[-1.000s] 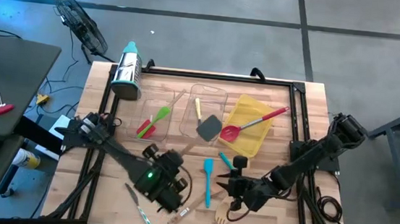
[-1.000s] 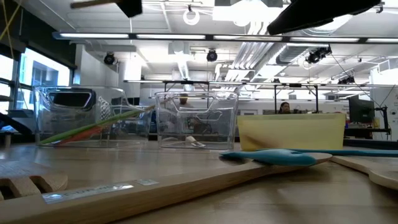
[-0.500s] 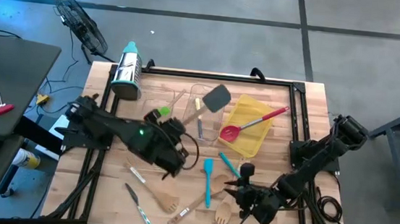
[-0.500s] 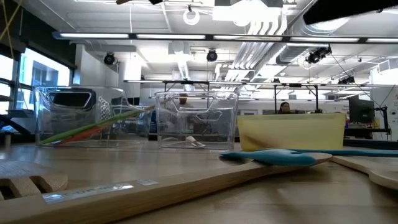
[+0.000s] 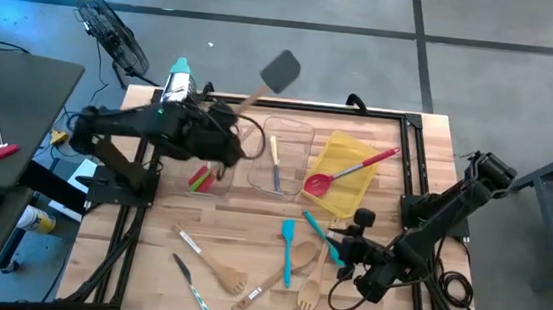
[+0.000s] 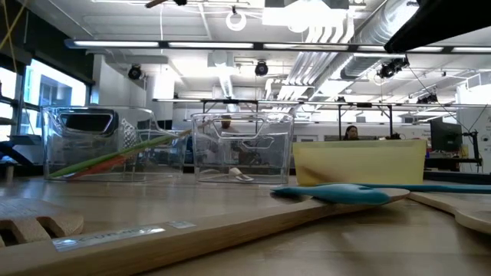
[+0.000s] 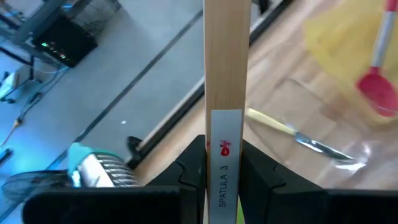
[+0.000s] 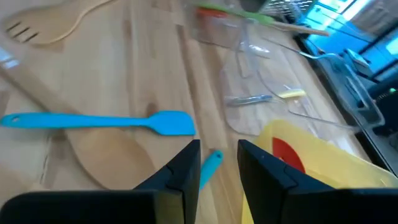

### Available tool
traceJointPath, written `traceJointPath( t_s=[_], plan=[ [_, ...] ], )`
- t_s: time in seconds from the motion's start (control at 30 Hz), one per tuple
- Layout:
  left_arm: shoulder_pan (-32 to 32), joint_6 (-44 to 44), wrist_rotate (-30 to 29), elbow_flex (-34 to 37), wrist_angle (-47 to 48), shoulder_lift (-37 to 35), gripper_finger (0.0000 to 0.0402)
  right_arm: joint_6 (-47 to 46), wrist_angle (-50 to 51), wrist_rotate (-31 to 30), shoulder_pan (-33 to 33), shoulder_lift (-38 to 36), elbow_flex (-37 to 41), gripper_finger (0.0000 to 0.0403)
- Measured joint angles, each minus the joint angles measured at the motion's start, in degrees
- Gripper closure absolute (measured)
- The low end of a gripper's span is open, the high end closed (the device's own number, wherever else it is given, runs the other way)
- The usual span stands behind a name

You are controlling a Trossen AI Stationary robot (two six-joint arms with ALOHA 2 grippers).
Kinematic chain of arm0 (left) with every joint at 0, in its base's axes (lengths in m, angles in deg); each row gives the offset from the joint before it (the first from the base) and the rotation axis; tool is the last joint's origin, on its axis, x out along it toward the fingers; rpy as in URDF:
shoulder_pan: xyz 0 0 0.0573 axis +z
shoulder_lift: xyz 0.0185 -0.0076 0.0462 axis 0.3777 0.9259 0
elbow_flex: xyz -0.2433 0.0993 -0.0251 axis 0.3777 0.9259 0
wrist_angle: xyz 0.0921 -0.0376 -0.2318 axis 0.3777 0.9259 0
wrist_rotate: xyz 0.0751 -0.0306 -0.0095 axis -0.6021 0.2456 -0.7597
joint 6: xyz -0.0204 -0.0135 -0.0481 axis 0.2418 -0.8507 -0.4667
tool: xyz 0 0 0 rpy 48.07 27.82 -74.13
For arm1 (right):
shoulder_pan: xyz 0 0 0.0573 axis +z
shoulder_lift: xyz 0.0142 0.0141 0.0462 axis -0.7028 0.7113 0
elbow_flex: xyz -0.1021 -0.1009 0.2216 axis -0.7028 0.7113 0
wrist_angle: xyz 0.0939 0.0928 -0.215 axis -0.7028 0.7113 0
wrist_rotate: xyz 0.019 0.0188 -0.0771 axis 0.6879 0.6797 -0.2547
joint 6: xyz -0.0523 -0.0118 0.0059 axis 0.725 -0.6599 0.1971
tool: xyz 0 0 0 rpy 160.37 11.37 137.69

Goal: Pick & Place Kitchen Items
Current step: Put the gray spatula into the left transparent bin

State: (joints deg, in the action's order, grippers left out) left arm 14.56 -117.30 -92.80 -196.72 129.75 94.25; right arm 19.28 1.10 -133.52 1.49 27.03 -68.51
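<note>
My left gripper (image 5: 238, 124) is raised over the left clear bin (image 5: 210, 164), shut on a grey spatula (image 5: 282, 70) with a wooden handle (image 7: 227, 74). The spatula's head shows past the table's far edge. The left bin holds a green and a red spatula, the middle clear bin (image 5: 281, 155) a yellow-handled knife, the yellow bin (image 5: 345, 176) a red spoon (image 5: 340, 171). My right gripper (image 5: 342, 249) hovers low at the near right, open by a narrow gap (image 8: 219, 155). The end of a teal utensil (image 8: 210, 163) lies just beyond its fingers. My left gripper pinches the wooden handle between its two fingers (image 7: 189, 177), at the labelled stretch near the handle's free end (image 7: 227, 140). The handle runs out along the fingers. The spatula is lifted clear, slanting up with its grey head highest and farthest out.
A steel cylinder with a teal cap (image 5: 175, 91) lies at the far left. On the near half lie a teal spatula (image 5: 288, 248), wooden forks (image 5: 310, 290) (image 5: 218, 267), a wooden spoon (image 5: 274, 278) and a small knife (image 5: 193, 286). A black frame rims the table.
My left gripper has gone up and from the table's near edge toward its far left, carrying the grey spatula, whose head has swung from over the middle bin to beyond the far edge. My right gripper has shifted a little toward the right edge and turned.
</note>
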Motion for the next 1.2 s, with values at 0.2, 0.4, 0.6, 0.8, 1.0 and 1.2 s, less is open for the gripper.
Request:
traceJointPath(
  t_s=[0.2,0.4,0.6,0.8,1.0,1.2],
  plan=[
    [2.91,-1.15,2.22,11.03,0.42,-9.07,0.0348,-2.92,0.18,-6.62,-0.99,0.0,0.0,0.0304],
    [0.16,-7.32,7.88,29.14,0.05,-19.79,0.0348,0.55,-0.71,-7.65,-5.35,0.0,0.0,0.0304],
    [-4.3,-9.8,12.42,40.86,0.49,-27.55,0.0348,7.83,-8.81,-2.71,-11.74,0.0,0.0,0.0304],
    [-6.27,1.0,12.22,40.22,0.18,-28.14,0.0348,18.34,-23.33,5.11,-17.69,0.02,0.0,0.0304],
    [-6.25,17.05,8.49,36.54,0.15,-25.36,0.0348,20.77,-31.43,14.24,-20.11,0.53,0.0,0.0304],
    [-6.24,37.49,8.49,31.93,0.21,-22.36,0.0348,14.16,-34.51,24.45,-19.51,1.86,0.02,0.0304]
  ],
)
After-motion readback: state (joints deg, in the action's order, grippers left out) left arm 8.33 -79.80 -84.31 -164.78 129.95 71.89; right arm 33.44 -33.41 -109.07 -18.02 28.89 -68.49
